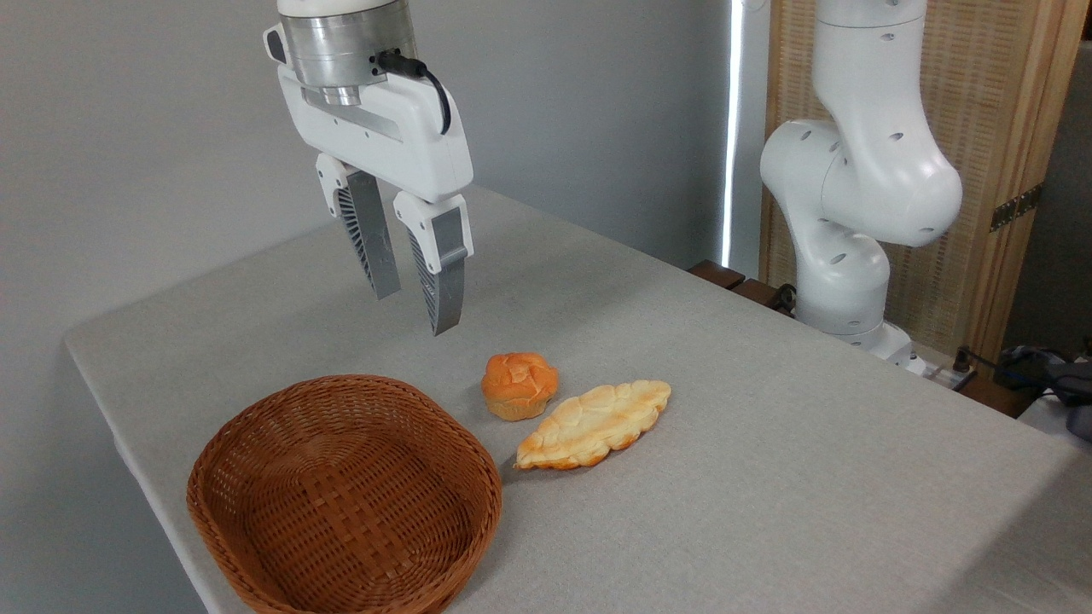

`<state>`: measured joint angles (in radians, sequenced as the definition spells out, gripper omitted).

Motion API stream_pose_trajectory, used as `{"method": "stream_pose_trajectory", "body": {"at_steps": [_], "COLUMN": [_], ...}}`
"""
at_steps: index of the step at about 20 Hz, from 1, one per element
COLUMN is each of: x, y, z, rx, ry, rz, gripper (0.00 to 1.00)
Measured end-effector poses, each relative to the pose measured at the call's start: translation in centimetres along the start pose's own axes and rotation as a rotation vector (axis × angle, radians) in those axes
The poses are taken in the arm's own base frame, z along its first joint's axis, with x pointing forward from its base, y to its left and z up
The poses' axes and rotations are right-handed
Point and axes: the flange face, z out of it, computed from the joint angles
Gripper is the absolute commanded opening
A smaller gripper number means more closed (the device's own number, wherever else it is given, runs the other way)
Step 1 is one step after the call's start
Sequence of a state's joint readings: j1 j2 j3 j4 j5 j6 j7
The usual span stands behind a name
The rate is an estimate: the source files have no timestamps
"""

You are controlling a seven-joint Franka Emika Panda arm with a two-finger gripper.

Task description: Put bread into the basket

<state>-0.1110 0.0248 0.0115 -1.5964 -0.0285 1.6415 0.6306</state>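
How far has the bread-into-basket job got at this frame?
Nothing looks done yet: the basket is empty, and the round bun sits on the table beside the flat leaf-shaped bread. In hand: the gripper hangs open above the table, holding nothing. Left: descend, grasp the bun, carry and release.

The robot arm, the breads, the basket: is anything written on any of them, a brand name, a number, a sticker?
None: no readable text anywhere in this view.
The gripper and the arm base show plain white casing with no visible lettering.
The bun, the flat bread, the basket and the table carry no label.
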Motion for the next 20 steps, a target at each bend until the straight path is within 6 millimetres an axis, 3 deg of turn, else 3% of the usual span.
{"method": "stream_pose_trajectory", "body": {"at_steps": [6, 20], "x": [-0.73, -0.78], "y": [-0.81, -0.57], "z": [-0.26, -0.65], "rx": [-0.005, -0.005], "ry": [0.010, 0.018], "rz": [-0.022, -0.020], "gripper": [1.00, 1.00]}}
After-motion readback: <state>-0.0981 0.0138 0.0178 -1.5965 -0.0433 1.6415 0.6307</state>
